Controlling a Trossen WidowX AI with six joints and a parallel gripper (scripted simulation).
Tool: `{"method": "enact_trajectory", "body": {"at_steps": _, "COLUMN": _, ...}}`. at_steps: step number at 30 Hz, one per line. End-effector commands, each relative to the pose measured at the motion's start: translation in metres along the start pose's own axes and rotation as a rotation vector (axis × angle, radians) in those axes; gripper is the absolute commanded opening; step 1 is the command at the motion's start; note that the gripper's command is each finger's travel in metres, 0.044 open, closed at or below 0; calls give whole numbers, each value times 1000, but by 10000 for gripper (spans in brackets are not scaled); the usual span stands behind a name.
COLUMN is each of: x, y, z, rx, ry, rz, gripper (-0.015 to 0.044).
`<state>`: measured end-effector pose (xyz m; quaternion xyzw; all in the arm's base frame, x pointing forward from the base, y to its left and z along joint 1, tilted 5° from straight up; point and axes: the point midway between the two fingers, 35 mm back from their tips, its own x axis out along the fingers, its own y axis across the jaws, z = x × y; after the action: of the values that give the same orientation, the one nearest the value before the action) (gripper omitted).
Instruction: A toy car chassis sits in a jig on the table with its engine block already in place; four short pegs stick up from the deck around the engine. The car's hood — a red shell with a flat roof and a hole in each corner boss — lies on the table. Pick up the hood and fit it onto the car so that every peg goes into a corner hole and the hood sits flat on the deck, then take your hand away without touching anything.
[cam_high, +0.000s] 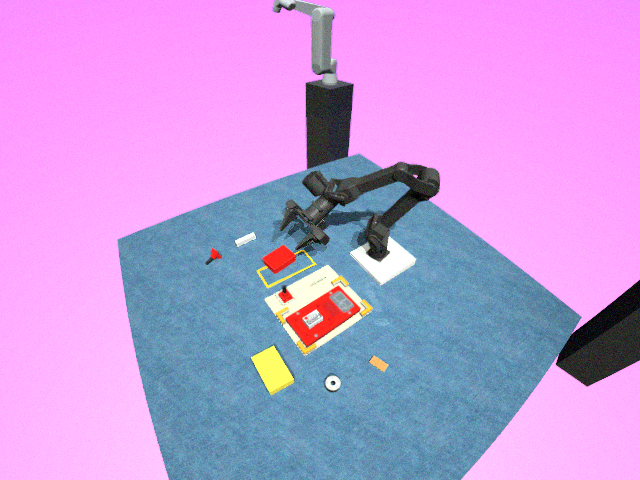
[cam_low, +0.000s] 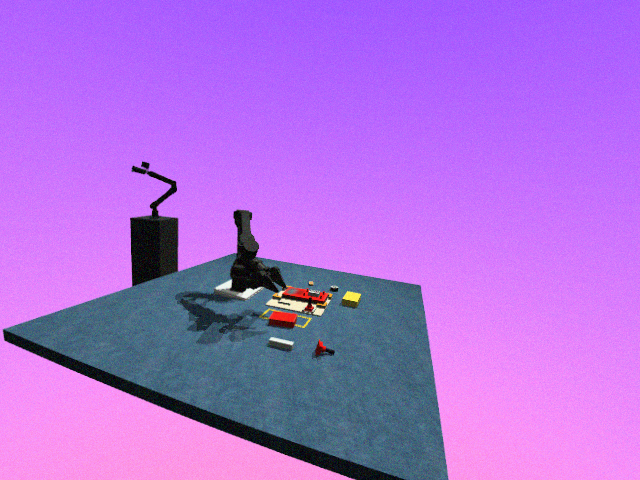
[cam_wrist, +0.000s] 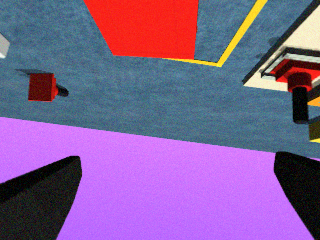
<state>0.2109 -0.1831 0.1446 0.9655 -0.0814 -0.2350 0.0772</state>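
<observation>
The red hood (cam_high: 279, 258) (cam_low: 282, 318) (cam_wrist: 150, 27) lies roof up on the table, partly across the yellow outline (cam_high: 309, 257) (cam_wrist: 241, 32). Its corner holes are not visible. My gripper (cam_high: 290, 239) (cam_low: 280, 289) (cam_wrist: 178, 156) is open and empty, raised above the table beside the hood, apart from it. The red chassis (cam_high: 323, 330) (cam_low: 310, 298) sits in the cream jig (cam_high: 302, 291) (cam_low: 292, 307). The white engine block (cam_high: 312, 318) (cam_low: 313, 292) is on its deck. The pegs are too small to make out clearly.
A red part with a black stem (cam_high: 284, 295) (cam_wrist: 300, 80) stands on the jig board. A similar red part (cam_high: 214, 255) (cam_wrist: 42, 87) and a white bar (cam_high: 245, 239) (cam_low: 280, 343) lie beyond the hood. A yellow block (cam_high: 271, 367), white ring (cam_high: 327, 386) and orange piece (cam_high: 378, 363) lie beyond the jig.
</observation>
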Motion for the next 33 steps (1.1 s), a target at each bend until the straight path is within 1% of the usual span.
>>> {"method": "enact_trajectory", "body": {"at_steps": 1, "x": 0, "y": 1, "z": 1, "rx": -4, "ry": -3, "rz": 3, "gripper": 440}}
{"method": "enact_trajectory", "body": {"at_steps": 3, "x": 0, "y": 1, "z": 1, "rx": -4, "ry": -3, "rz": 3, "gripper": 440}}
{"method": "enact_trajectory", "body": {"at_steps": 9, "x": 0, "y": 1, "z": 1, "rx": -4, "ry": -3, "rz": 3, "gripper": 282}}
{"method": "enact_trajectory", "body": {"at_steps": 11, "x": 1, "y": 2, "z": 0, "rx": -37, "ry": -13, "rz": 1, "gripper": 335}}
{"method": "enact_trajectory", "body": {"at_steps": 15, "x": 7, "y": 7, "z": -1, "rx": -231, "ry": -72, "rz": -18, "gripper": 440}}
{"method": "enact_trajectory", "body": {"at_steps": 24, "x": 19, "y": 18, "z": -4, "rx": -699, "ry": -199, "rz": -119, "gripper": 440}}
{"method": "enact_trajectory", "body": {"at_steps": 33, "x": 31, "y": 25, "z": -4, "rx": -1178, "ry": -286, "rz": -297, "gripper": 440}}
